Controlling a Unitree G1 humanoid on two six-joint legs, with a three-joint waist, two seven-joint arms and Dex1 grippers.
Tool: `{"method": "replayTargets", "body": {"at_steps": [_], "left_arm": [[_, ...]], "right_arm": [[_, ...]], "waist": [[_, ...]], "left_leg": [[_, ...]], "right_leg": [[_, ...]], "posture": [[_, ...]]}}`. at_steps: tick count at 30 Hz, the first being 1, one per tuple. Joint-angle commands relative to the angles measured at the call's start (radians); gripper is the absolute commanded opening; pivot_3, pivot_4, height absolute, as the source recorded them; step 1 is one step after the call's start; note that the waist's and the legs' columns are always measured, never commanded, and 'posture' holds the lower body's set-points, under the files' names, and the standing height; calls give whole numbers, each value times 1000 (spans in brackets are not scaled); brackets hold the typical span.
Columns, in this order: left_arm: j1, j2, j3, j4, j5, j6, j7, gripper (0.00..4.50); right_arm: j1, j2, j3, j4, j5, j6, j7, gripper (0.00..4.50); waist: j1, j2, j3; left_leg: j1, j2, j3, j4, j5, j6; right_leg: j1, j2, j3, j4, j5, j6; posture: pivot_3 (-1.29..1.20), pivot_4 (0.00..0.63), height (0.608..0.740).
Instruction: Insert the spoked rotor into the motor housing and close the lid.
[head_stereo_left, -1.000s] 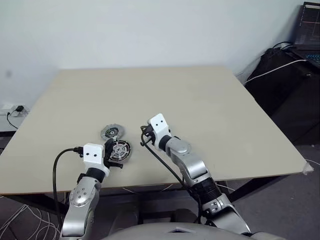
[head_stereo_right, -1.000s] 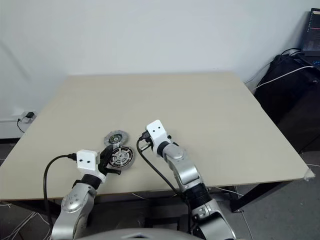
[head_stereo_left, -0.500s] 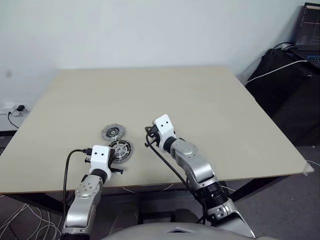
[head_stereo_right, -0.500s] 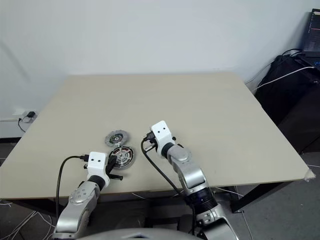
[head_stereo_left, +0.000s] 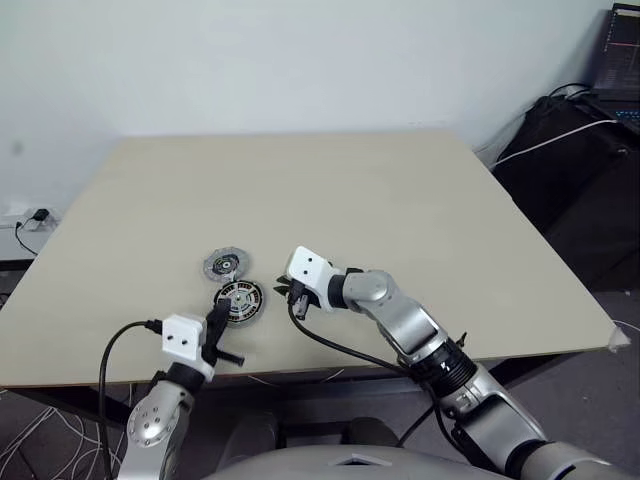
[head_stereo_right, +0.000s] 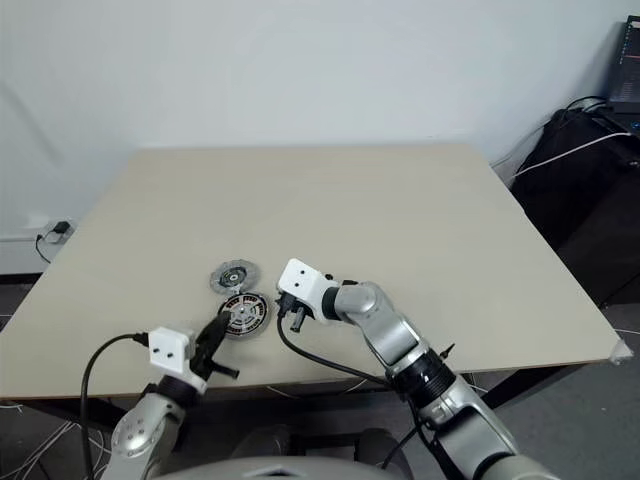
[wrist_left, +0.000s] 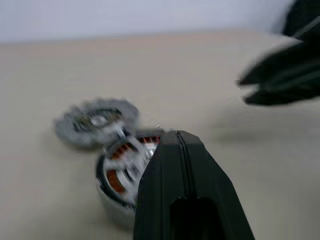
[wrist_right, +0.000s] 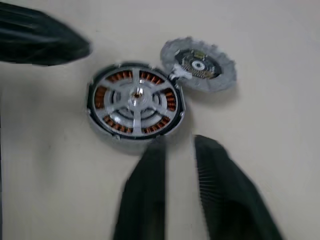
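Wall: plain white (head_stereo_left: 300, 60), behind the table.
Table: pale beige top (head_stereo_left: 380, 210), set on dark legs.
Right side: black furniture (head_stereo_left: 570, 190) with white cable (head_stereo_left: 560, 130).
Left floor: power strip (head_stereo_left: 30, 220), loose cables.

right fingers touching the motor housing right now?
Apart. In the left eye view, bare table shows between the right gripper fingertips and the rim of the motor housing.

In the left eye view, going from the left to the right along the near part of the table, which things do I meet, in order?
Left gripper → motor housing, the spoked rotor sitting in it → right gripper. The lid lies farther back, so its place in the order is unclear.
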Motion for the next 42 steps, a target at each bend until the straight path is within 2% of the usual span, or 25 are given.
{"method": "replayTargets", "body": {"at_steps": [1, 14, 26, 42], "left_arm": [[24, 39, -21, -86, -30, 0, -68, 0], [99, 43, -60, -99, -19, -8, -89, 0], [116, 32, -71, -65, 11, -49, -79, 0], [103, 16, -80, -32, 11, -70, -69, 0]], "right_arm": [[-75, 7, 59, 49, -39, -66, 72, 1902], [-201, 42, 243, 182, -191, -267, 253, 1902], [-247, 149, 204, 362, -272, -370, 143, 1902], [-267, 198, 194, 514, -336, -421, 97, 1902]], "waist": [[-1, 0, 2], [-1, 1, 4], [0, 1, 5], [0, 1, 5]], "left_leg": [[0, 0, 0, 0, 0, 0], [0, 0, 0, -1, 0, 0], [1, 0, -1, -1, 0, 0], [2, 0, -1, -1, 0, 0]], "right_leg": [[0, 0, 0, 0, 0, 0], [0, 1, -1, 0, -1, -1], [0, 1, -1, 1, -1, 0], [0, 2, -1, 2, -1, -1]], "posture": [[0, 0, 740], [0, 0, 740], [0, 0, 740], [0, 0, 740]]}}
